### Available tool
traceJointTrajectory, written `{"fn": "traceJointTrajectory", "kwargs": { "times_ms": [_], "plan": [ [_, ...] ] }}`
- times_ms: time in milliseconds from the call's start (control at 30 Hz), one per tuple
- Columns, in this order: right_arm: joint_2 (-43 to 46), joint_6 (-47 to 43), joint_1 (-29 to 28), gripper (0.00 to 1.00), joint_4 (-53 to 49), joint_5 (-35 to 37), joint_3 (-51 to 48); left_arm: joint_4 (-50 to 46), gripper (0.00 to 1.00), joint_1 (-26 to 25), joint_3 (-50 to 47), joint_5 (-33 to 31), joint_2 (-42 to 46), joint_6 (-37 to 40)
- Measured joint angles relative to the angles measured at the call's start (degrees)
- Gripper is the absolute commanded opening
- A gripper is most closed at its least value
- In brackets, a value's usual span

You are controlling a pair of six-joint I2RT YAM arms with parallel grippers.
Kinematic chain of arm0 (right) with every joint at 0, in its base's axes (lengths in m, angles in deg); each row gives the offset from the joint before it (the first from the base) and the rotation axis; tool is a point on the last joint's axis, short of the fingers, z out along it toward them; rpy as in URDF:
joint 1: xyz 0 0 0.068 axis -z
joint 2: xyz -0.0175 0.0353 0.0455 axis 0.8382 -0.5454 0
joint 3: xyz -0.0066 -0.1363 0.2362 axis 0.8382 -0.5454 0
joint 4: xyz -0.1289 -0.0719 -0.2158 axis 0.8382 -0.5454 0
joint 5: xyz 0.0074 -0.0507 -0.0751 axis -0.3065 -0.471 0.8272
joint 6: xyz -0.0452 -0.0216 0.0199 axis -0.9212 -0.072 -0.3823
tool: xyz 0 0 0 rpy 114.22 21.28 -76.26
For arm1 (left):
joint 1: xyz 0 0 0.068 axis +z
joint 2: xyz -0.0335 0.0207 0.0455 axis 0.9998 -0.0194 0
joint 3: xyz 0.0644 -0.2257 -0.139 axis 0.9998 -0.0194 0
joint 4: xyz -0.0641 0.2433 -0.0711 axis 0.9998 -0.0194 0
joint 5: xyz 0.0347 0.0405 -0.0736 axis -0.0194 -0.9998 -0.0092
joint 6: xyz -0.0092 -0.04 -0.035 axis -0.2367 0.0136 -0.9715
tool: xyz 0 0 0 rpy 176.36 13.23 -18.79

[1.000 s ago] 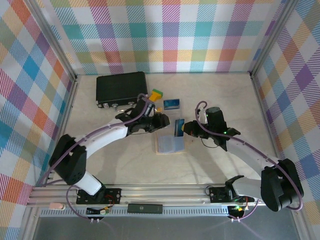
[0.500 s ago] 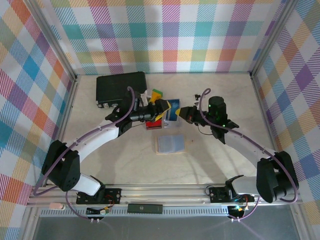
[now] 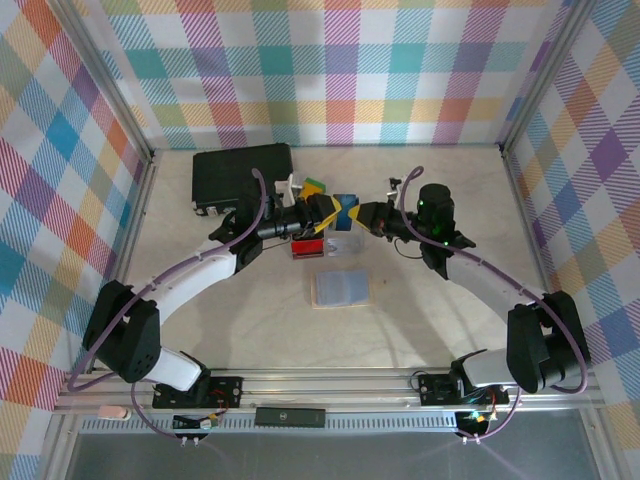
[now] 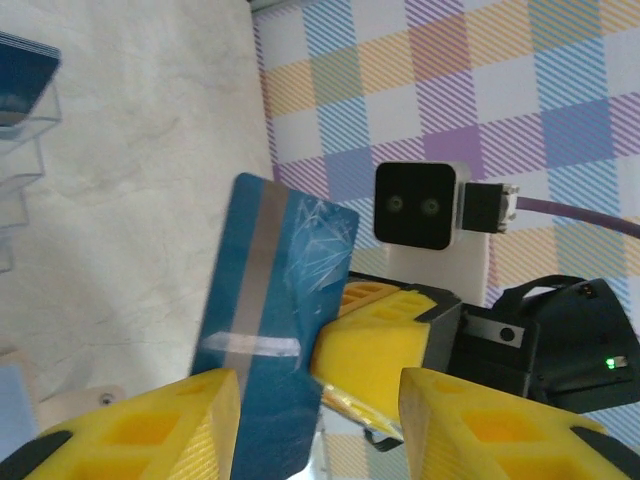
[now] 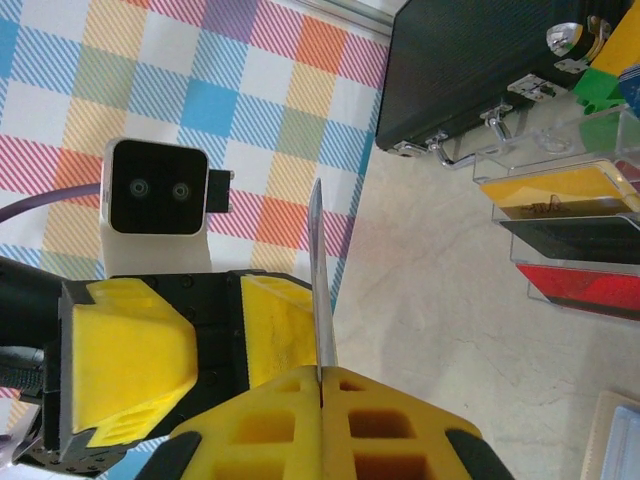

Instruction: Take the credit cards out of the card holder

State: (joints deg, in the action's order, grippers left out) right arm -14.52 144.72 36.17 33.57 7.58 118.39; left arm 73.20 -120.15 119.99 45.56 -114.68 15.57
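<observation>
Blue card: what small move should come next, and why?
Probably close the left gripper on the blue card. The card stands between its open jaws, nearer one of them, while the right gripper is clamped shut on the card's edge. Once the left grips, the right can let go.

I see a pale blue-grey flat item lying on the worktop near the middle, with nothing resting on it. The blue card is out of the card holder, raised off the worktop and standing on edge, pinched by one end in the right gripper. Its back shows a grey stripe and a whitish strip. The yellow card, black card and red card lie face up on separate steps of the holder, a clear tiered stand, with red nearest the flat item.
</observation>
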Motion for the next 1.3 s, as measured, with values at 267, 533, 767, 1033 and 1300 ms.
{"fn": "traceJointTrajectory", "kwargs": {
  "times_ms": [267,533,767,1033,1300],
  "plan": [
    [0.04,0.24,0.26,0.0,0.9,-0.79,0.0,-6.19,0.51,1.2,-0.2,-3.41,3.37,3.78],
    [-0.2,2.86,0.26,0.0,4.46,-3.13,0.0,-6.03,0.42,1.18,-0.17,-0.81,1.55,3.96],
    [-1.44,4.57,0.26,0.01,6.21,-4.46,0.02,-3.02,0.26,1.14,-0.15,2.16,0.55,3.13],
    [-2.1,3.98,0.55,0.17,4.52,-4.33,0.02,-1.14,0.0,1.11,0.17,3.26,-0.39,2.71],
    [-0.83,-6.64,0.52,0.53,-13.57,2.91,4.87,-12.09,0.0,1.05,3.67,-1.22,-0.39,12.5]
  ]
}}
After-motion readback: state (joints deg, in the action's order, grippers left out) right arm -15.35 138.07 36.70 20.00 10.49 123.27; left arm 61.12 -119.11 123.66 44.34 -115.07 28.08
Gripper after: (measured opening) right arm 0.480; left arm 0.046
